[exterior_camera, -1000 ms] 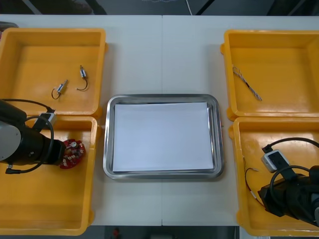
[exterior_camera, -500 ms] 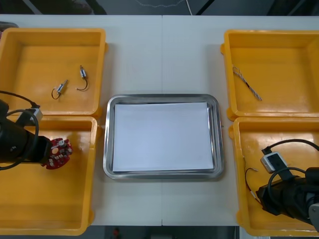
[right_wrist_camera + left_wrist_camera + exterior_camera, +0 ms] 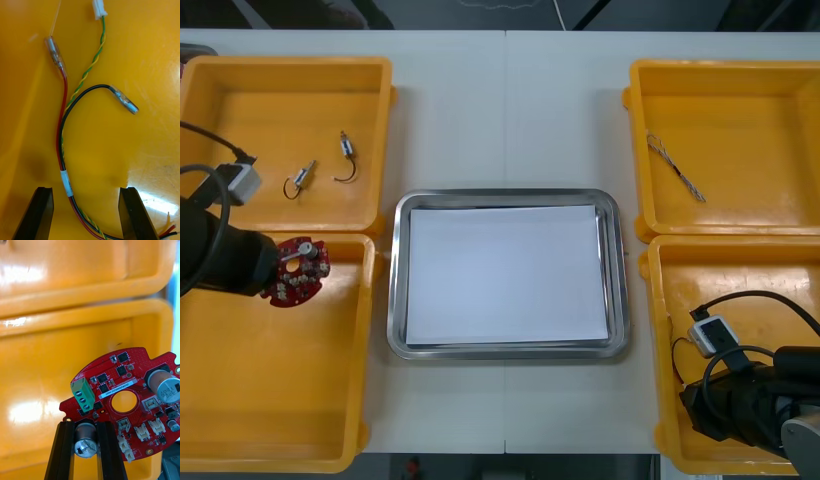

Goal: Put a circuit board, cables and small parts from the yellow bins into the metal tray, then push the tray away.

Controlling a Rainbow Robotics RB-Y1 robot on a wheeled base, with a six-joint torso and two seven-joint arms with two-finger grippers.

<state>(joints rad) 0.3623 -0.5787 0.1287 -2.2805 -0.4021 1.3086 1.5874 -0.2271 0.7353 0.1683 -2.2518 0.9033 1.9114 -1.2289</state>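
Left gripper (image 3: 85,450) clamped on red circuit board (image 3: 112,384) over near left bin (image 3: 280,400); right gripper (image 3: 85,204) (fingers (image 3: 39,213) apart) over cables (image 3: 62,123).

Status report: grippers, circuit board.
Left gripper shut on round red circuit board, over near left yellow bin. Right gripper open astride red and black cables in near right yellow bin. Bin wall before white-lined metal tray.
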